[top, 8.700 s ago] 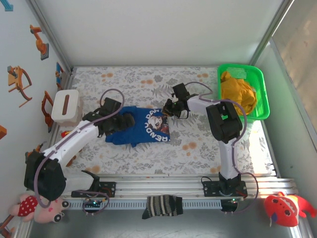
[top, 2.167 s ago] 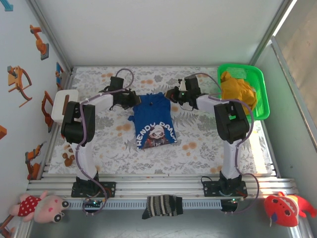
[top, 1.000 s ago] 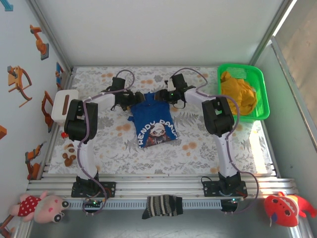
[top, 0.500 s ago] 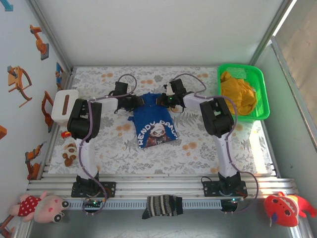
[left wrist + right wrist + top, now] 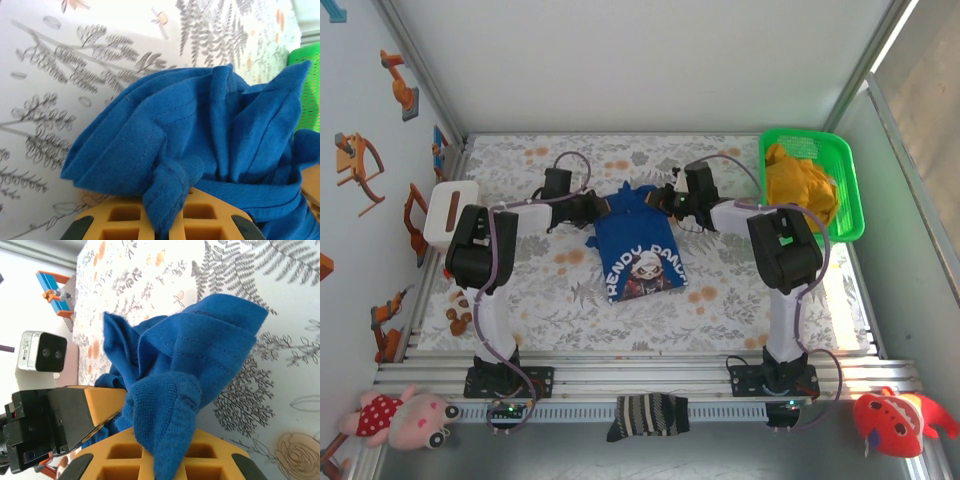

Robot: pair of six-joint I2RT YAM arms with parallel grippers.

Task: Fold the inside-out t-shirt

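Shirt (image 5: 638,245) on mat (image 5: 750,285), print up, far edge bunched. Left gripper (image 5: 582,205) clamped tight on a pinch of the far-left corner, right gripper (image 5: 672,197) likewise on the far-right. Best to lift both corners together and level, barely clear of the mat, then draw apart to tauten the edge before bringing it toward the near hem, without twisting

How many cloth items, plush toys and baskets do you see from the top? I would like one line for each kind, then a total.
Cloth items: 3 (t-shirt, yellow garment, sock)
Plush toys: 3 (pink doll, red fish, small brown bear)
Baskets: 1 (green basket)
Total: 7
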